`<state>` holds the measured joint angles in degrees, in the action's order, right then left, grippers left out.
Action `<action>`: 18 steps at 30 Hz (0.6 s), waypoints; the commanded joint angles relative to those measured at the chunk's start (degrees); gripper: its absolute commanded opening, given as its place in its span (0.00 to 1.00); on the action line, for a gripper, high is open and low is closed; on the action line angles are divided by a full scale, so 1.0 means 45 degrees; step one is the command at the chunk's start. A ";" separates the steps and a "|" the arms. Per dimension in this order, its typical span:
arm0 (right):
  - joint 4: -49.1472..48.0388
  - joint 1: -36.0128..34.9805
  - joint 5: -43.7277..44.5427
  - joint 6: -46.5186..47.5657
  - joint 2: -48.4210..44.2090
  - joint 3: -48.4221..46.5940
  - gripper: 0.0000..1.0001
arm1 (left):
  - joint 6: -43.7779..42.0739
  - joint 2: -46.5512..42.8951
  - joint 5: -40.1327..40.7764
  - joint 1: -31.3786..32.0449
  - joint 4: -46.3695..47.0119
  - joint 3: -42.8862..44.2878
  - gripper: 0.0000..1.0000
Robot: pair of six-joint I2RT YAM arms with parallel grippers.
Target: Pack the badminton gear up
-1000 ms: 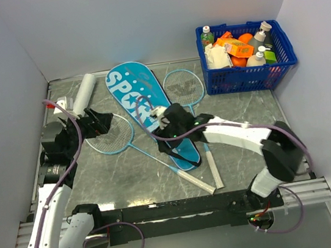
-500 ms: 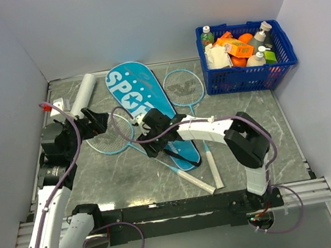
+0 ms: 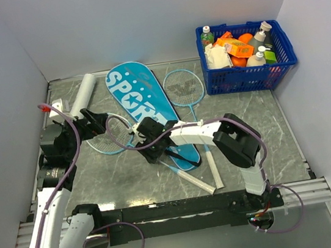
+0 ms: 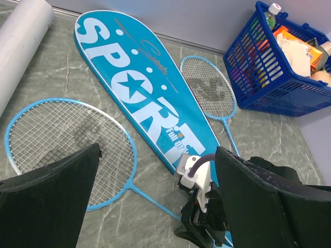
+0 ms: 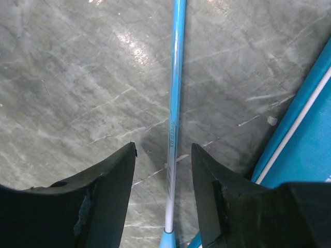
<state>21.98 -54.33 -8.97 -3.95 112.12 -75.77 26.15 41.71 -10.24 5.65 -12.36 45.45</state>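
Right tool [image 5: 163,153] moved left, astride racket shaft [image 5: 176,77] (narrowing)

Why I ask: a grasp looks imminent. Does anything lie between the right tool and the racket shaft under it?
Nothing visible does. The racket shaft lies bare on the table, between the right tool's spread fingers; the teal bag lies beside it.

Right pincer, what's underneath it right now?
A thin light-blue racket shaft lies on the grey marbled table, between the fingers of the open right pincer. The long teal racket bag edges in beside it. From overhead, the pincer hides that stretch of shaft.
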 commanded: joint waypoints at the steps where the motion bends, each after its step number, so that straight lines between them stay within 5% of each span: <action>1: 0.0311 -0.0174 0.0821 -0.0216 0.0222 -0.0272 0.49 | -0.0050 -0.0304 0.0166 -0.0064 0.0012 0.0212 0.97; 7: 0.0566 -0.0369 0.1564 -0.0470 0.0553 -0.0292 0.33 | -0.0050 -0.0403 0.0225 -0.0064 0.0012 0.0173 0.97; 13: 0.0527 -0.0467 0.1955 -0.1154 0.0770 -0.0234 0.00 | -0.0050 -0.0480 0.0283 -0.0103 -0.0027 0.0154 0.96; 18: 0.0195 -0.0447 0.1643 -0.1933 -0.0185 -0.0058 0.00 | -0.0050 -0.0695 0.0595 -0.0220 -0.0066 0.0095 0.97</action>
<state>22.39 -55.64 -1.72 -8.08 113.34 -76.20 26.13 40.40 -8.99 5.26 -13.76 45.45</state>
